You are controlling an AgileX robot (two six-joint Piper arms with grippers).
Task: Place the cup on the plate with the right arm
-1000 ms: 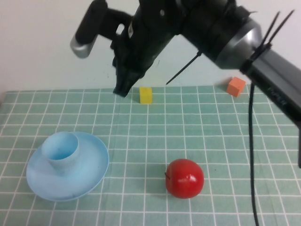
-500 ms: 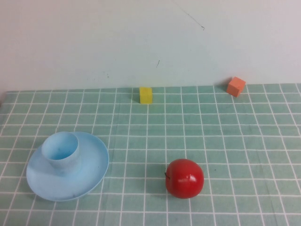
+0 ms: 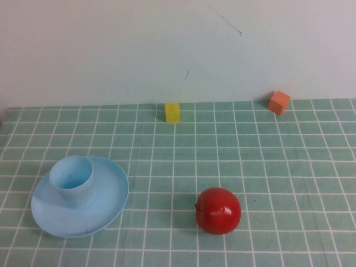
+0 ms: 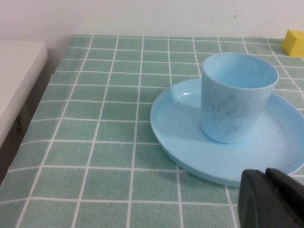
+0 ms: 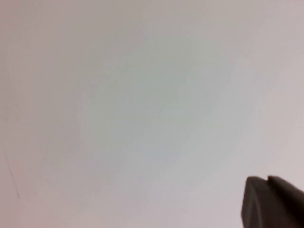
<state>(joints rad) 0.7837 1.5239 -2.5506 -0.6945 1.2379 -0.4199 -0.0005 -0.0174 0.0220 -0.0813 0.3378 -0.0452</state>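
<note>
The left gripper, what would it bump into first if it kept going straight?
Probably the cup, which stands ahead of the left gripper; the plate lies too low. Depth is uncertain. The right gripper faces only blank wall.

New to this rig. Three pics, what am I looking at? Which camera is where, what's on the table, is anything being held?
It is a two-armed table robot, with one camera raised behind it and one on each wrist.

The high view shows the green checked table with no arm in shot. On it a cup stands upright on a plate, toward the robot's left. An apple lies nearer the middle, and a yellow block and an orange block sit by the far wall.

The left wrist view looks at the same cup and plate from close by. The dark shape in its corner is the left gripper, fingers together, holding nothing.

The right wrist view shows only blank wall, with the right gripper in the corner, also shut and empty.
</note>
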